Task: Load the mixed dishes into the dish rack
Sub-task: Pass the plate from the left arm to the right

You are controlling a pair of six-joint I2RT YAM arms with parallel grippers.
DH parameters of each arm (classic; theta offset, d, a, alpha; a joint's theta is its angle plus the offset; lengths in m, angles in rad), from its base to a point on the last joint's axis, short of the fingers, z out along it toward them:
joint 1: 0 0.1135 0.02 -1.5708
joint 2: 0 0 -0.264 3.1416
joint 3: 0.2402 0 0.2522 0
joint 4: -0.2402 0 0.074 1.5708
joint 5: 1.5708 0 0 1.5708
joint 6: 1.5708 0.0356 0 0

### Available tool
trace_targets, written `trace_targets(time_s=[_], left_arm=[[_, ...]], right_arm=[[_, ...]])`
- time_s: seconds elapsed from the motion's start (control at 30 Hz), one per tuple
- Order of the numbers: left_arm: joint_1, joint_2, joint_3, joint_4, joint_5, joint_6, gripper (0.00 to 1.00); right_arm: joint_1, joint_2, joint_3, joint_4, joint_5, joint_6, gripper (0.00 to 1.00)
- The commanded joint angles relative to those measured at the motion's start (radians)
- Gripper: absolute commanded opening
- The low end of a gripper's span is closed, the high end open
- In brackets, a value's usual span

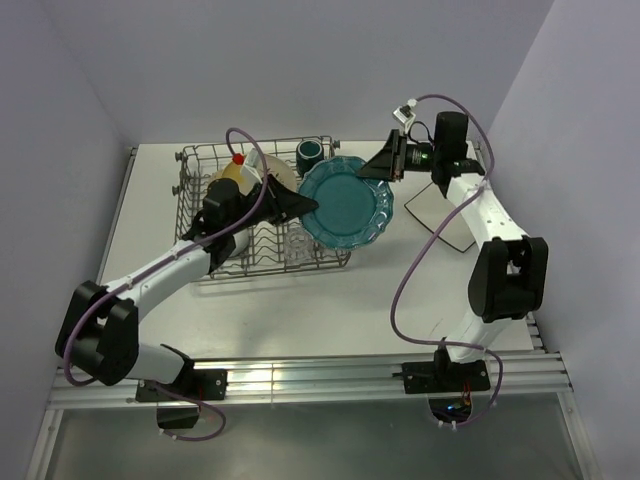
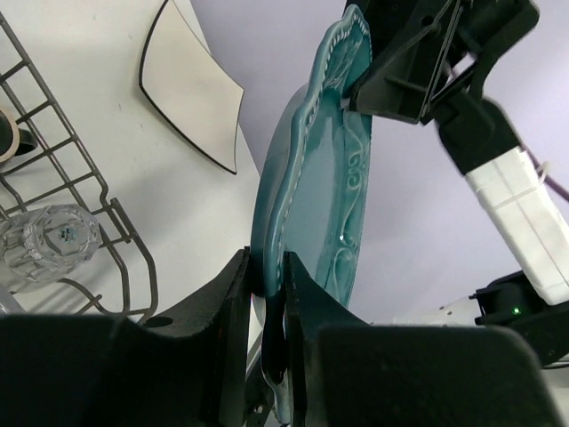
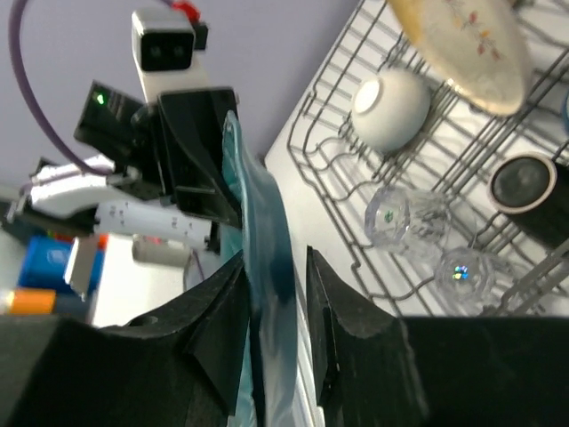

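At the dish rack's [image 1: 215, 150] right end, the teal scalloped plate [image 1: 345, 203] was clamped by left pincer [image 1: 308, 205], with right pincer [image 1: 383, 165] still part open around its rim, seemingly mid-handover; one release, then slotting into the rack, was judged needed.

Teal scalloped plate [image 1: 350, 212] held off the surface [image 1: 330, 310] by the left arm, face up to the camera, overlapping the right end of the dish rack [image 1: 190, 185]. Left hand [image 1: 300, 206] clamps its left rim, right hand [image 1: 380, 166] is still part open around the upper-right rim. In the rack: yellow-cream plate [image 1: 232, 176] partly hidden behind the left arm, dark mug [image 1: 309, 153] at the far right corner, clear glass [image 1: 298, 247] near the front right. White square plate [image 1: 432, 208] lies on the surface right of the rack, partly under the right arm.
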Motion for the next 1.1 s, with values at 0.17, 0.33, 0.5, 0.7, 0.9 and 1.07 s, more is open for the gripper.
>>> trace_targets(time_s=[0.17, 0.33, 0.5, 0.7, 0.9, 1.07], left_arm=[[0.007, -0.146, 0.038, 0.032, 0.007, 0.067, 0.0], [0.015, -0.171, 0.049, -0.028, 0.007, 0.116, 0.0], [0.027, -0.191, 0.052, -0.049, 0.01, 0.132, 0.0], [0.049, -0.206, 0.032, -0.032, 0.027, 0.126, 0.0], [0.055, -0.22, 0.016, -0.037, 0.039, 0.129, 0.0], [0.066, -0.243, -0.005, -0.049, 0.034, 0.132, 0.01]], right_arm=[[0.023, 0.105, 0.354, -0.792, -0.041, -0.743, 0.27], [0.04, 0.205, 0.564, -1.165, -0.025, -1.064, 0.34], [0.067, 0.234, 0.592, -1.294, -0.002, -1.176, 0.4], [0.122, 0.233, 0.575, -1.343, 0.032, -1.26, 0.41], [0.142, 0.249, 0.595, -1.346, -0.008, -1.274, 0.15], [0.141, 0.249, 0.618, -1.333, -0.055, -1.268, 0.0]])
